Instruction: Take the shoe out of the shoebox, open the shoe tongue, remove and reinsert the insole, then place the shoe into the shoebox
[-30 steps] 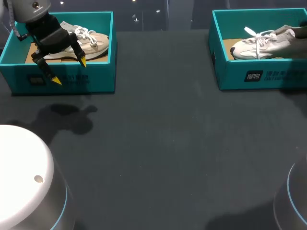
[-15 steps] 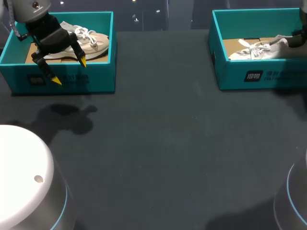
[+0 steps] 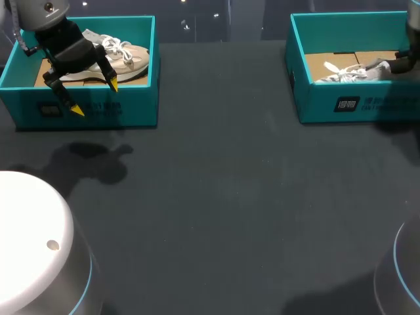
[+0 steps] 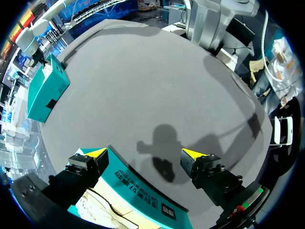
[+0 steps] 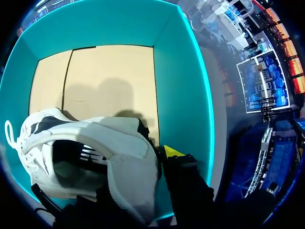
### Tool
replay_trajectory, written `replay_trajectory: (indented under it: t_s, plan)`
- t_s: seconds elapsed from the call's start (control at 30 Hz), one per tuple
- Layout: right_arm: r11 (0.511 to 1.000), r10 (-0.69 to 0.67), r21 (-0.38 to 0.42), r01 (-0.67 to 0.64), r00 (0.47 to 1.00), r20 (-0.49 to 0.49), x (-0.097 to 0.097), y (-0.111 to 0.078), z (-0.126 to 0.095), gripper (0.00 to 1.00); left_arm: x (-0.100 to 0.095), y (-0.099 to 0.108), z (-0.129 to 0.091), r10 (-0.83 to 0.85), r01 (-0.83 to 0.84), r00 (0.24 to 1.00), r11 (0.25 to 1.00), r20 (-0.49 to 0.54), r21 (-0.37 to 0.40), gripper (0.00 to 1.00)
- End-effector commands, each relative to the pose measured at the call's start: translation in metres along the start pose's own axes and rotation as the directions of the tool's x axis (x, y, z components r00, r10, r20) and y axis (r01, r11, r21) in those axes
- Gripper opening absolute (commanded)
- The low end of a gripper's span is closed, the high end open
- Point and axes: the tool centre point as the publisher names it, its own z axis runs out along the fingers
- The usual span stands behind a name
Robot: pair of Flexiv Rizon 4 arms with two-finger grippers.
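White shoe (image 3: 346,72) is lying low inside the right-hand shoebox (image 3: 315,105), a teal one. Its laces are pointing toward the box's middle and its heel is sitting over by the right arm. The right end effector (image 5: 143,167) is holding that heel. One yellow fingertip (image 5: 172,151) is pressing the outside of the collar, close to the box wall. The other finger is hiding behind the shoe's padding, so the grip is showing from one side only. Well apart across the dark counter (image 3: 216,197), the left end effector (image 3: 96,97) is hanging spread wide over the front wall of a second shoebox (image 3: 131,111). Both tips are showing in front of that wall. A beige shoe (image 3: 128,58) is resting in that box.
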Motion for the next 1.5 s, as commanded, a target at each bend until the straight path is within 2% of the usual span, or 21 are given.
replay_trajectory:
  t_s: [0.03, 0.23, 0.5, 0.93, 1.03, 1.07, 1.17, 1.33, 1.5]
  plan:
    - [1.000, -0.001, 0.008, 0.001, 1.000, 0.000, 0.001, 0.001, 0.005, 0.00, 0.001, 0.000, 0.000, 0.000, 0.000, 1.000, 1.000, 0.000, -0.003, 1.00]
    - [1.000, 0.000, 0.016, 0.000, 1.000, 0.012, 0.004, 0.004, 0.009, 0.00, 0.001, 0.000, 0.000, 0.000, 0.000, 1.000, 1.000, 0.000, -0.003, 1.00]
    - [0.999, -0.024, 0.043, 0.024, 1.000, 0.006, 0.012, 0.003, 0.027, 0.00, 0.001, 0.000, 0.000, 0.000, 0.000, 1.000, 1.000, 0.000, -0.003, 1.00]
    - [0.997, -0.014, 0.070, 0.015, 1.000, -0.007, 0.009, 0.002, 0.035, 0.01, 0.001, 0.000, 0.000, 0.000, 0.000, 1.000, 1.000, 0.000, -0.003, 1.00]
    - [0.997, -0.013, 0.075, 0.014, 1.000, -0.012, 0.008, 0.002, 0.036, 0.10, 0.001, 0.000, 0.000, 0.000, 0.000, 1.000, 1.000, 0.000, -0.003, 1.00]
    - [0.997, -0.014, 0.080, 0.015, 1.000, -0.012, 0.008, 0.001, 0.036, 0.17, 0.001, 0.000, 0.000, 0.000, 0.000, 1.000, 1.000, 0.000, -0.003, 1.00]
    - [0.996, -0.013, 0.089, 0.013, 1.000, -0.007, 0.006, 0.001, 0.035, 0.30, 0.001, 0.000, 0.000, 0.000, 0.000, 1.000, 1.000, 0.000, -0.003, 1.00]
    - [0.996, -0.007, 0.089, 0.008, 1.000, -0.010, 0.003, -0.001, 0.031, 0.40, 0.001, 0.000, 0.000, 0.000, 0.000, 1.000, 1.000, 0.000, -0.003, 1.00]
    - [0.997, -0.002, 0.082, 0.003, 1.000, -0.013, 0.000, -0.001, 0.025, 0.42, 0.001, 0.000, 0.000, 0.000, 0.000, 1.000, 1.000, 0.000, -0.003, 1.00]
